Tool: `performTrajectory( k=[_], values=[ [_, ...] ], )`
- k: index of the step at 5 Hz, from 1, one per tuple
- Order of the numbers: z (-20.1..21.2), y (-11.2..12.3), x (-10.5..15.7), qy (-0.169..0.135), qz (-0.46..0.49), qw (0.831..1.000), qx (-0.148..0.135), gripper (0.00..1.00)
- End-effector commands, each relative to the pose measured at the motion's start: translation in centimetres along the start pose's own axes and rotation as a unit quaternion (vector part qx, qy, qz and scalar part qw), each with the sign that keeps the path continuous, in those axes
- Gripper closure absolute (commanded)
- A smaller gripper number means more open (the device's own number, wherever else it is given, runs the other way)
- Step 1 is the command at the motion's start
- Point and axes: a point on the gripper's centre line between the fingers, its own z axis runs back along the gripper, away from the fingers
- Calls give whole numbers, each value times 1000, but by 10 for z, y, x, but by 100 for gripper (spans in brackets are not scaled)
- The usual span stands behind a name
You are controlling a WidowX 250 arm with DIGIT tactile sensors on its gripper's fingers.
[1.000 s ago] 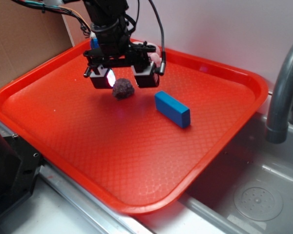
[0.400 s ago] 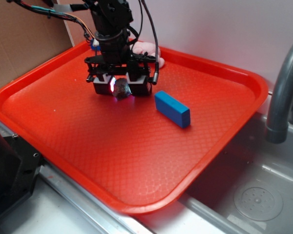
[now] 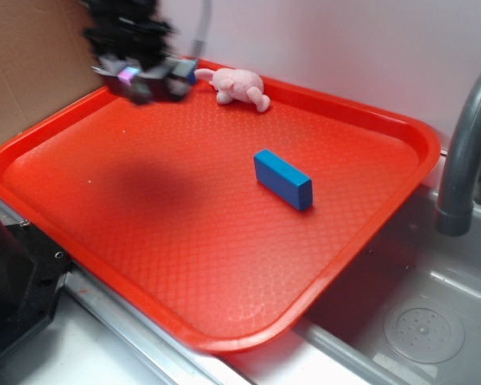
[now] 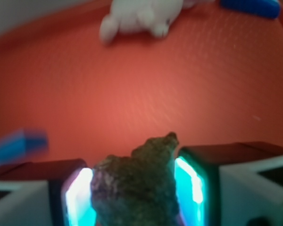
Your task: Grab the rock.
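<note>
— Wrist view showed what the exterior one could not: the rock (image 4: 134, 188), lumpy and brown-grey, sat clamped between the two fingers (image 4: 195, 181) of the hand (image 4: 137, 193), their inner faces glowing cyan against its sides.

— And from outside?

— Exterior view had the hand (image 3: 148, 80) blurred, raised at the far left above the red tray (image 3: 385, 233), and the rock could not be made out in it. A dark shadow lay on the tray floor below and nearer.

— What else was on the tray?

— The pink plush toy (image 3: 239, 86) lay by the far rim, just right of the hand. The blue block (image 3: 282, 179) lay near the middle, well apart from both. The wrist view caught the plush at its top edge, pale and out of focus. At the right edge outside stood a grey faucet (image 3: 465, 152) over the sink (image 3: 421, 321).
</note>
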Motion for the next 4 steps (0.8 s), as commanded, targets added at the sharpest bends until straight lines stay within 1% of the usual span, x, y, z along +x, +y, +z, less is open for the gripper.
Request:
performTrajectory(
  k=[1, 2, 3, 4],
  values=[
    [42, 4, 24, 9, -15, 1000, 24, 100],
    [38, -22, 28, 23, -29, 998, 47, 100],
    [45, -41, 29, 12, -33, 997, 66, 100],
    [42, -44, 26, 3, 23, 997, 71, 100]
  ],
)
